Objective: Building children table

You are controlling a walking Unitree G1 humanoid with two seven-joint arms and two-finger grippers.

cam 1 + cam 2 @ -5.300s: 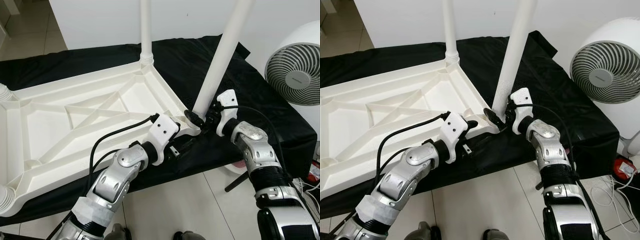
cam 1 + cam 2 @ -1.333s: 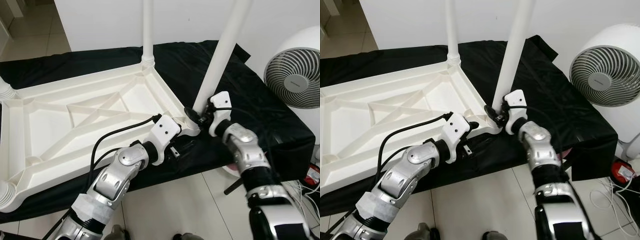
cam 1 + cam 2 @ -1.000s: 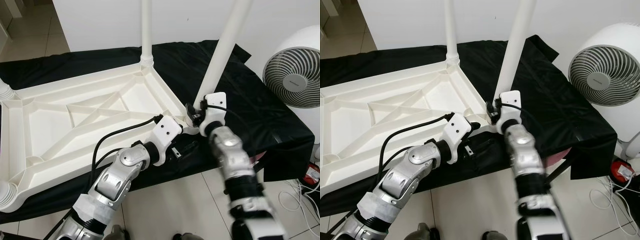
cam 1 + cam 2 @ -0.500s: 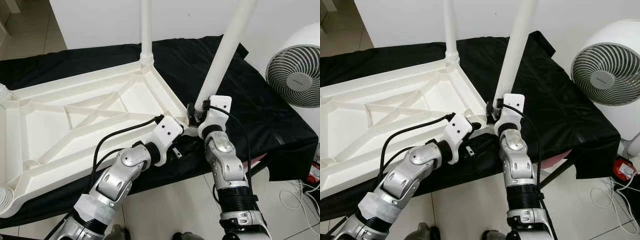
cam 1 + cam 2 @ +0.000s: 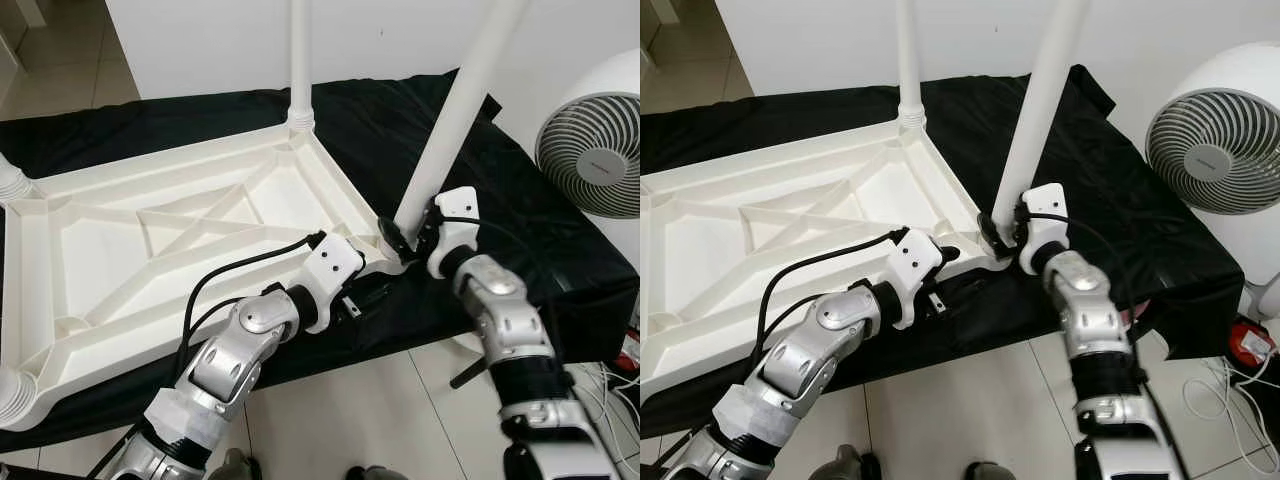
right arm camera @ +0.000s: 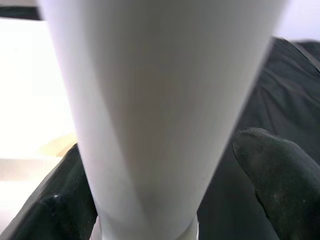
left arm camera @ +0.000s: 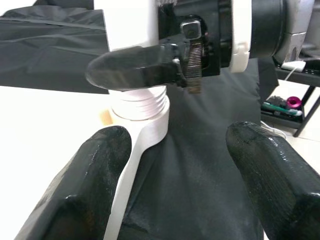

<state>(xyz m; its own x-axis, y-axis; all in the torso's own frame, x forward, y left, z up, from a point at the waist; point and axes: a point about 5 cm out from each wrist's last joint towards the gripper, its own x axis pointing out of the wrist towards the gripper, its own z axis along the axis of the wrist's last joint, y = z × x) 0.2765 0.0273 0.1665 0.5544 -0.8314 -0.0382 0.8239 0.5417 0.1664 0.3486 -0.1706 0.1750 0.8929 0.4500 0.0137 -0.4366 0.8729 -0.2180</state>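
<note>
The white plastic table top (image 5: 150,165) lies upside down on a black cloth. One white leg (image 5: 300,50) stands upright in its far corner. A second white leg (image 5: 458,105) leans over the near right corner, its base at the threaded socket (image 7: 139,102). My right gripper (image 5: 400,236) is open around this leg's base, with the leg between both black fingers (image 6: 280,175). My left gripper (image 7: 175,165) is open just below that corner, one finger (image 7: 95,170) against the table's rim and the other over the cloth.
A white fan (image 5: 598,150) stands to the right of the cloth-covered surface. Two more leg bases (image 5: 10,182) sit at the table top's left corners. Tiled floor (image 5: 350,420) lies below the near edge, with cables at the far right.
My right forearm has swung out to the right from under the leg's base, its gripper still around the leg. The left arm has barely moved. The camera shifted slightly.
</note>
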